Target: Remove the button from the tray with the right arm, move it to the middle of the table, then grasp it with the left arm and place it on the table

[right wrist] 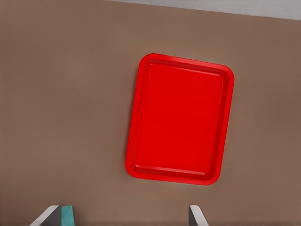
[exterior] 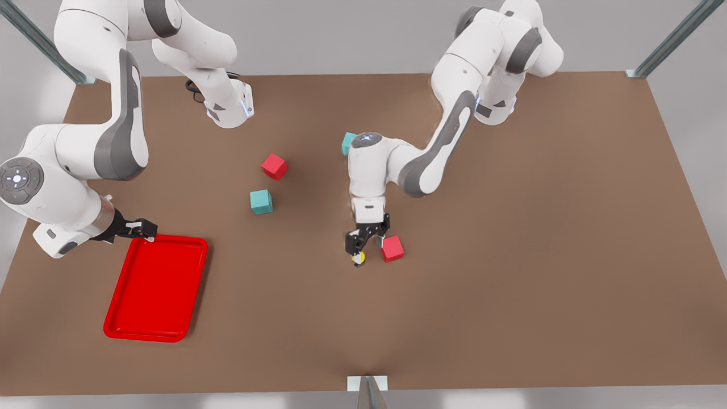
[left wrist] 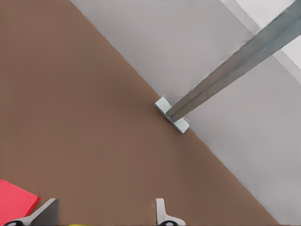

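The yellow-capped button [exterior: 358, 258] sits at the tips of my left gripper [exterior: 360, 250] near the middle of the brown table [exterior: 511, 255]. In the left wrist view the left gripper [left wrist: 104, 213] is open, its fingertips [left wrist: 47, 212] wide apart, and a sliver of the button's yellow cap [left wrist: 80, 224] shows between them. The red tray [exterior: 156, 289] lies empty at the front view's left. My right gripper [exterior: 149, 229] hovers at the tray's far corner. The right wrist view looks down on the tray [right wrist: 178, 122], and the right gripper [right wrist: 122, 214] is open there with nothing between its fingers.
A red cube [exterior: 392, 248] sits right beside the left gripper and shows as the red cube [left wrist: 16, 200] in its wrist view. Another red cube [exterior: 274, 166] and a teal cube [exterior: 261, 201] lie mid-table. A second teal cube [exterior: 347, 143] peeks from behind the left arm.
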Controlling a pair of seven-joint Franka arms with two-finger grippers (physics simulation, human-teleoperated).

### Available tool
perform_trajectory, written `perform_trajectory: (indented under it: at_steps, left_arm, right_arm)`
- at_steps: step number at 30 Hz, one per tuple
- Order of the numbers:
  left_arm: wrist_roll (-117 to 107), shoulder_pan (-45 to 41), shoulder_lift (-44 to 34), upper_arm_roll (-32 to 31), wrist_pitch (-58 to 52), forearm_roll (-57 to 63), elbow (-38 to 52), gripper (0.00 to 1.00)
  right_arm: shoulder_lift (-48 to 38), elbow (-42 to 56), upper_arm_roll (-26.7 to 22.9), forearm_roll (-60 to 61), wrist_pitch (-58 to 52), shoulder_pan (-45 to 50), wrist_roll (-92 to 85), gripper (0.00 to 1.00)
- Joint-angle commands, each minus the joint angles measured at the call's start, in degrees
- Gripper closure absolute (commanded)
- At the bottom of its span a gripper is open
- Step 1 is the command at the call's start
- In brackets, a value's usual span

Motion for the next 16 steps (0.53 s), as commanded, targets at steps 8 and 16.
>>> perform_trajectory:
  at_steps: [8,16]
  left_arm:
    - [109.0,36.7,-35.6,-9.8,-36.9,-27.1,-22.0,0.00]
    - [114.9,38.4,-40.3,-9.4,-37.7,-26.4,-27.0,0.00]
  right_arm:
    - [-0.1,0.0,0.0,0.0,0.0,0.0,0.0,0.00]
    - [0.3,-0.4,0.0,0.0,0.2,0.7,0.1,0.00]
